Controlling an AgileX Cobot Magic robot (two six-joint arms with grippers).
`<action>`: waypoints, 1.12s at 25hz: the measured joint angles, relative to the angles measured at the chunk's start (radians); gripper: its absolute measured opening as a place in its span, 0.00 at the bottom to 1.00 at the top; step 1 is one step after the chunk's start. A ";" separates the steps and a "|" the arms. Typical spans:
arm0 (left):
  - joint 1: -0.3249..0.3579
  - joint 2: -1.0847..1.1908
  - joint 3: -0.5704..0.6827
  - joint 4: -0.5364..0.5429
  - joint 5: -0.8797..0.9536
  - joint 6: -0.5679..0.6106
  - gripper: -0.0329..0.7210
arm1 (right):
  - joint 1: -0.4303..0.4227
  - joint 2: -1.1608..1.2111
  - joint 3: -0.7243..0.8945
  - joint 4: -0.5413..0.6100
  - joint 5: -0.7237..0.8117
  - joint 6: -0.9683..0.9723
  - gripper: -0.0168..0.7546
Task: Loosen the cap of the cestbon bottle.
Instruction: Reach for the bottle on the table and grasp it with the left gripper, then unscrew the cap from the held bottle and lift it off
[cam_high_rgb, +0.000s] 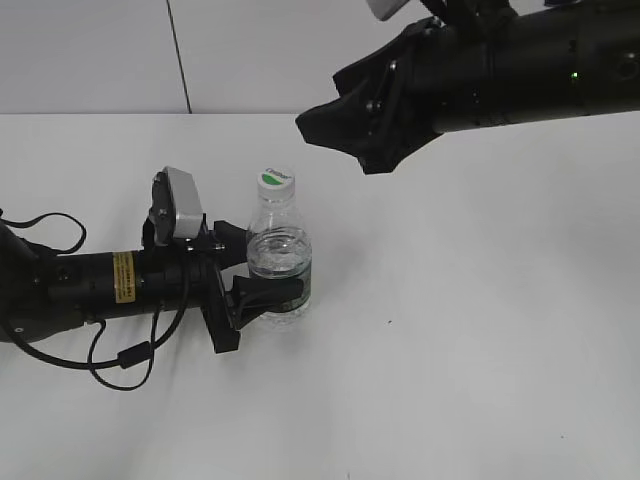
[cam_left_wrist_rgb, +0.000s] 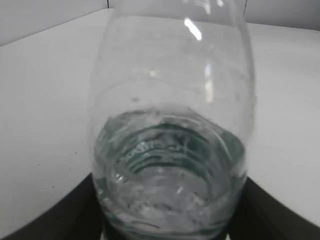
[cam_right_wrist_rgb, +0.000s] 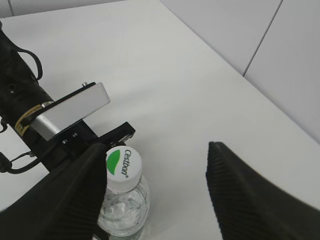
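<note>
The bottle (cam_high_rgb: 279, 262) stands upright on the white table (cam_high_rgb: 480, 330), and everything else sits around it. Its white cap (cam_high_rgb: 275, 181) with the green mark is on top. There is some water in the lower part of the bottle, and the dark green label wraps around it low down. The left claw (cam_high_rgb: 255, 275) comes in from the left side of the bottle, lying low on the table, and it is closed on the bottle's lower part, with one finger on each side. In the left wrist view the bottle (cam_left_wrist_rgb: 172, 125) fills the middle of the picture. The right claw (cam_high_rgb: 340, 125) hangs in the air above and to the right of the cap, not touching it. Its two fingers are spread wide apart, and in the right wrist view the cap (cam_right_wrist_rgb: 122, 167) shows just beside its left finger (cam_right_wrist_rgb: 65, 200).
</note>
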 joint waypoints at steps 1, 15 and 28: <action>0.000 0.000 0.000 0.001 0.000 0.000 0.59 | 0.002 0.012 -0.017 -0.050 -0.001 0.062 0.65; 0.000 0.000 -0.002 0.003 0.002 0.000 0.59 | 0.039 0.058 -0.119 -0.166 0.139 0.308 0.65; 0.000 0.000 -0.002 0.003 0.002 0.000 0.59 | 0.039 0.060 -0.119 -0.157 0.820 -0.015 0.65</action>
